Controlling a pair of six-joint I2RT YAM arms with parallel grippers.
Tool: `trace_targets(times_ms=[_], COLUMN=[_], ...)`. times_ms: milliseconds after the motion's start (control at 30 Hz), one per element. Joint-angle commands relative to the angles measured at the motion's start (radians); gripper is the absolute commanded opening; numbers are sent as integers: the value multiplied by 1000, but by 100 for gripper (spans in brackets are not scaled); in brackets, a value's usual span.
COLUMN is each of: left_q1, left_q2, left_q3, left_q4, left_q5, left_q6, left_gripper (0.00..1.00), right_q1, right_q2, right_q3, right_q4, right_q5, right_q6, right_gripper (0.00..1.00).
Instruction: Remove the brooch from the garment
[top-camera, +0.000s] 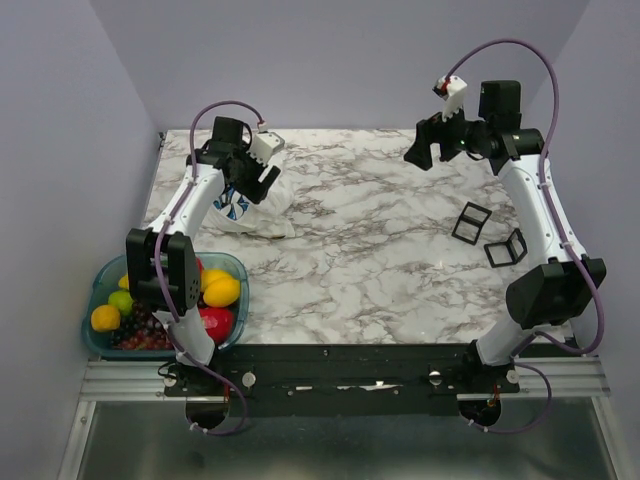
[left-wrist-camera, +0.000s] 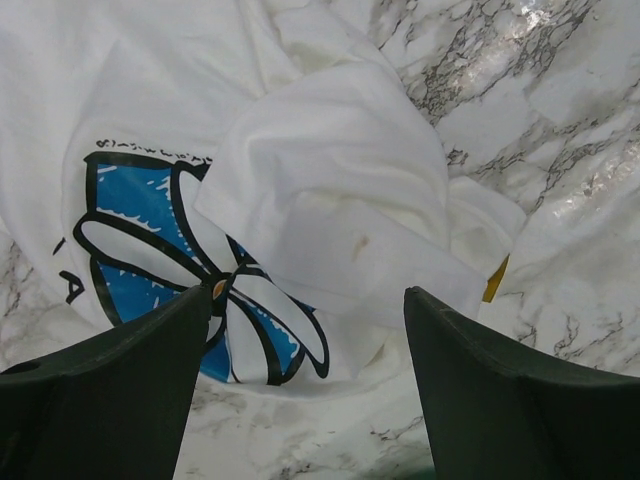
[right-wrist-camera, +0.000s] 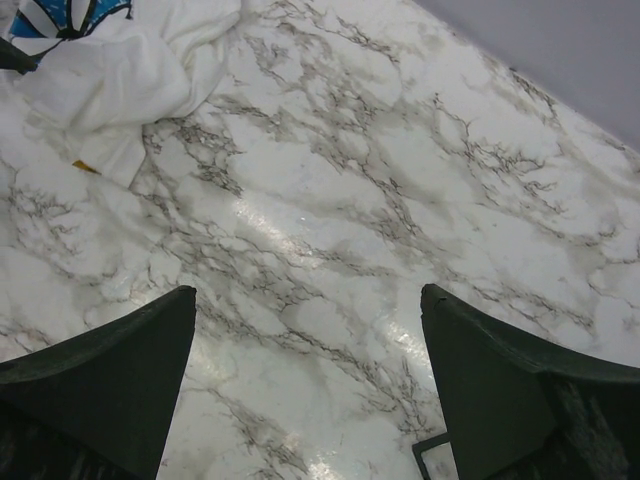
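The garment (top-camera: 268, 213) is a white shirt lying crumpled at the back left of the marble table. Printed on it is a round design with white and blue petals and a yellow centre. In the left wrist view the printed design is at the left, its right part covered by a fold of the garment (left-wrist-camera: 330, 170). My left gripper (left-wrist-camera: 308, 300) is open and empty well above the cloth, and its left finger (left-wrist-camera: 110, 390) overlaps the printed design's lower edge. My right gripper (top-camera: 420, 150) is open and empty, raised over bare marble (right-wrist-camera: 308, 295). The right wrist view shows the garment (right-wrist-camera: 120, 70) and printed design far off at the top left.
A clear blue bowl (top-camera: 240, 268) of fruit stands at the near left beside the left arm. Two small black square frames (top-camera: 471, 222) (top-camera: 505, 248) stand at the right, one corner showing in the right wrist view (right-wrist-camera: 432, 458). Purple walls close the back and sides.
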Motion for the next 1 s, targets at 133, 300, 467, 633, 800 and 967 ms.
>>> trace_targets(times_ms=[133,300,467,633,800,967], left_q1=[-4,-5,-10,-8,33,53], left_q2=[97,164,145,138,195,227], left_q3=[67,146,115,89,100,144], left_q4=[-77,-142,-128,-139,-136,-131], left_q5=[24,-19,-125,-163,-88,-86], left_q6=[-144,-300,-357,-372,-455,-458], left_gripper=[84,83,84,94,91,80], right_q1=[30,30,30,35,40,49], right_q2=[-11,-26,-35,-24,-12,-23], right_q3=[-26,-61,-92,-92,-87,-102], right_q4=[-31,-30,-27,-27,-37,-40], right_q5=[-42,-40,-51,-74,-113,-121], right_q6=[-36,-51,-51,-45,-42,-42], right_gripper=[100,100,100,100,100,100])
